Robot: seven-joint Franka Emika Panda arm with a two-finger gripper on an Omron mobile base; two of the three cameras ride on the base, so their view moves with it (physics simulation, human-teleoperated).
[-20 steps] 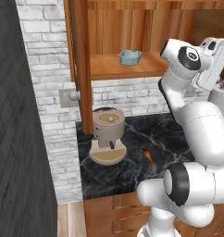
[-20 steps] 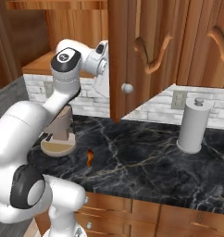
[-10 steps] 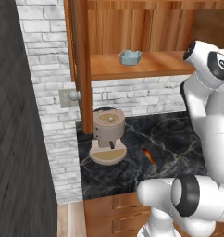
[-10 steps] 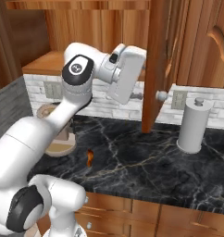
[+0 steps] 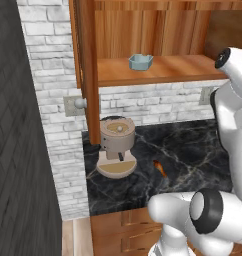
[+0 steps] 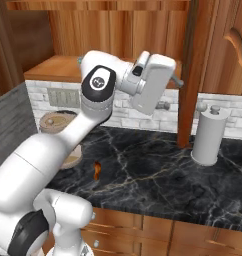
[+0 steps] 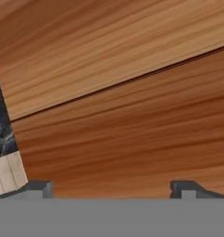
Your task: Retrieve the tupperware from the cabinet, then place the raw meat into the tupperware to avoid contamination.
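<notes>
The gripper (image 7: pixel 111 187) stands wide open and empty, close against the reddish-brown wooden cabinet (image 5: pixel 158 30). It should swing clear of the door, then reach level along the plank shelf (image 5: pixel 168 70) to the small pale blue-teal plastic tupperware (image 5: pixel 141 61).

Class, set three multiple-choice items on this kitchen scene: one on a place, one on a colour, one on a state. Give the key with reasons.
1. Where is the tupperware?
A on the cabinet shelf
B on the counter
C in a drawer

2. What colour is the countertop?
A white
B black marble
C green

3. How does the end effector stand?
A shut on the meat
B shut, empty
C open, empty

Key: 1 A, it sits on the plank shelf; 2 B, dark veined stone; 3 C, finger tips wide apart facing wood.
</notes>
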